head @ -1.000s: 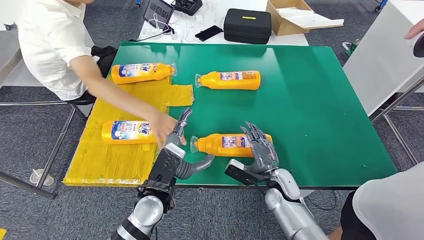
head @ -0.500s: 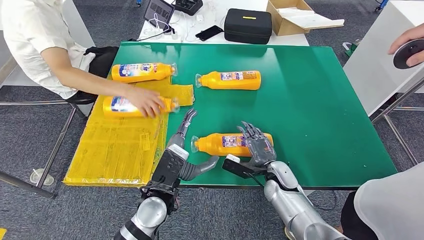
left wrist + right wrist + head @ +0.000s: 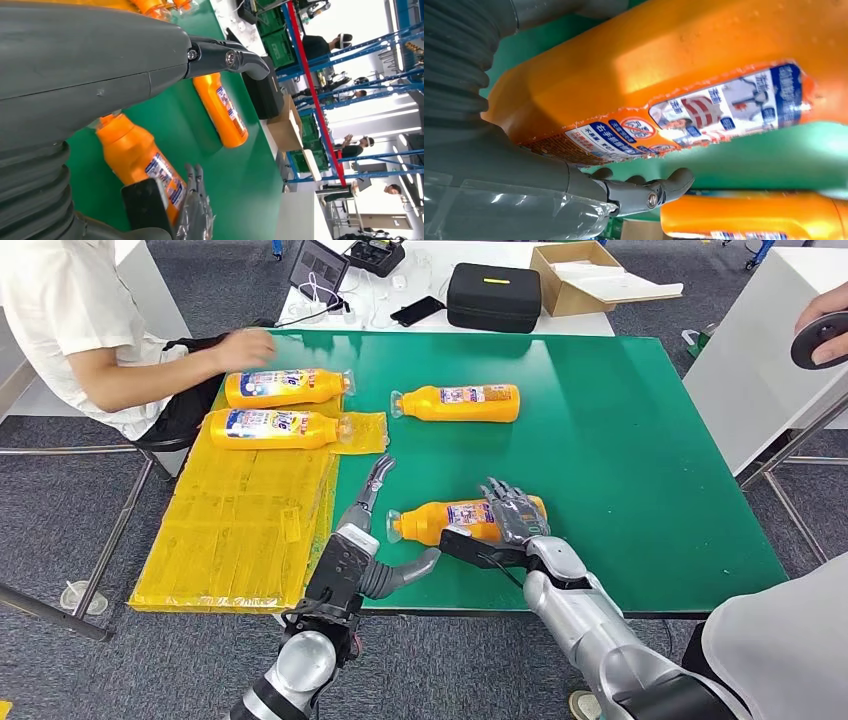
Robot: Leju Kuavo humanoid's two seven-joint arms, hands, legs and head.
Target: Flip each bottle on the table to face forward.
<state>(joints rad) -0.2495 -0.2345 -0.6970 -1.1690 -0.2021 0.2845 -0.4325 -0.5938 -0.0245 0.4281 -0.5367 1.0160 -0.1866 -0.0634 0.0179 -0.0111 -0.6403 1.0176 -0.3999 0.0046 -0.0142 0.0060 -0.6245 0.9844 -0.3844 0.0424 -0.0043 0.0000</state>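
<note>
The near bottle (image 3: 462,520), lying lengthwise along the near table (image 3: 640,460) edge with its cap toward the open left hand (image 3: 372,540), is cupped over its far end by the right hand (image 3: 515,515).

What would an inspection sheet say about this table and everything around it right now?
Surface: green table, yellow mat over its left part.
Job's things: four orange bottles lying down; two on the mat, far bottle and near bottle on the green.
Clutter: black case, cardboard box, phone on the white table behind.
Hands: right hand rests on the near bottle; left hand open beside its cap.
Cables: white cables near a tablet.
Surroundings: seated person on the left.
</note>
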